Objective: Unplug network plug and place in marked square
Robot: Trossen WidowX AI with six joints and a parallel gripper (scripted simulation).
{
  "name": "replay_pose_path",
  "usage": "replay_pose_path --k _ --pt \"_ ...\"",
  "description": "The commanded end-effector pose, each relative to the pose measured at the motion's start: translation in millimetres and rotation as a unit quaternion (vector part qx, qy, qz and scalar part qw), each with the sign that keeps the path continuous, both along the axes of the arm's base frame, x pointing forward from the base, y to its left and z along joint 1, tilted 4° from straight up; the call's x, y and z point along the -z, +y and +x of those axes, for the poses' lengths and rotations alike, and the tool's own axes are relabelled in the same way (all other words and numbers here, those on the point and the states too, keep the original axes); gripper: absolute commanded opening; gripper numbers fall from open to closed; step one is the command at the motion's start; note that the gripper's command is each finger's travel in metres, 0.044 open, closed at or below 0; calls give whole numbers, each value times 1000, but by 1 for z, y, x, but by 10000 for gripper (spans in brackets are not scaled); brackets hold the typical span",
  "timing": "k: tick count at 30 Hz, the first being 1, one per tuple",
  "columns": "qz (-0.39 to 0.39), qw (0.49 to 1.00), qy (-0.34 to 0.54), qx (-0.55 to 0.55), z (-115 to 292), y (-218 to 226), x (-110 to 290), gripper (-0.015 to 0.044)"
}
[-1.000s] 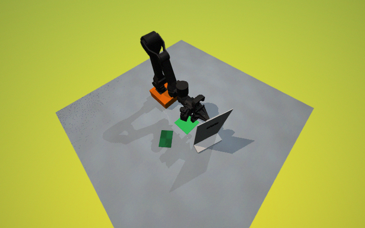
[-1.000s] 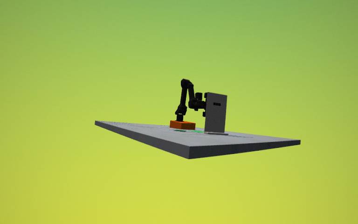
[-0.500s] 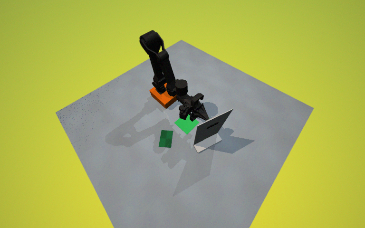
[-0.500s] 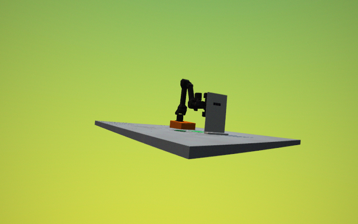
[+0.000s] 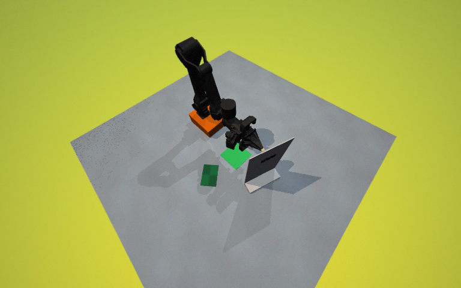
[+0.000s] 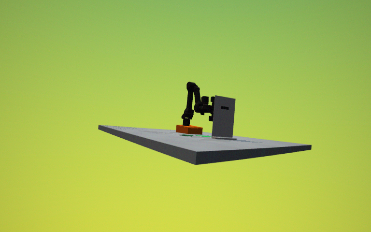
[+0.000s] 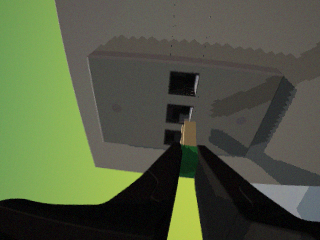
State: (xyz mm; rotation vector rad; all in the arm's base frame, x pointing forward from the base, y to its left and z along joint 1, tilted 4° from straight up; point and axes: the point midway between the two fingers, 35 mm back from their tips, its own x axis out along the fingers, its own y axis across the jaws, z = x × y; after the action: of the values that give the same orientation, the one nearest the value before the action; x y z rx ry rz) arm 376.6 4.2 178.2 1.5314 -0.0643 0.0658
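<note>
The black arm (image 5: 203, 81) rises from its orange base (image 5: 205, 126) near the middle of the grey table (image 5: 170, 220) and reaches toward roughly four o'clock in the top view, where the upright panel (image 5: 268, 161) stands on a pale foot (image 5: 262, 185). The gripper (image 5: 259, 146) points at the panel's near face, its fingers drawn almost together and clamped on the plug (image 7: 190, 135), a small tan piece whose tip just shows at the fingertips in the top view (image 5: 262, 149). In the wrist view the two dark fingers converge toward twelve o'clock, pinching the tan plug with a green part (image 7: 188, 160) just below it; the plug's end lies at the bottom edge of the middle one of three dark socket openings (image 7: 183, 83) stacked in the panel's raised plate (image 7: 134, 107). Whether the plug is still seated in that opening or just clear of it cannot be told. The bright green marked square (image 5: 236, 158) lies on the table directly below the gripper, at about half past eight from the fingertips, and touches nothing. A darker green rectangle (image 5: 209, 175) lies further out at about eight o'clock from the square, apart from it. From the exterior view the panel (image 6: 222, 117) hides the gripper's tip, and three dark slots (image 6: 224, 108) show near the top of its far face.
</note>
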Motion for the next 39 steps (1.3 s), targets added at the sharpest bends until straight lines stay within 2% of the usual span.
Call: replay_pose_path --k 1,39 --pt "2 1000 -3 2 -4 0 -1 0" --pt "3 1000 -2 2 -28 12 2 0"
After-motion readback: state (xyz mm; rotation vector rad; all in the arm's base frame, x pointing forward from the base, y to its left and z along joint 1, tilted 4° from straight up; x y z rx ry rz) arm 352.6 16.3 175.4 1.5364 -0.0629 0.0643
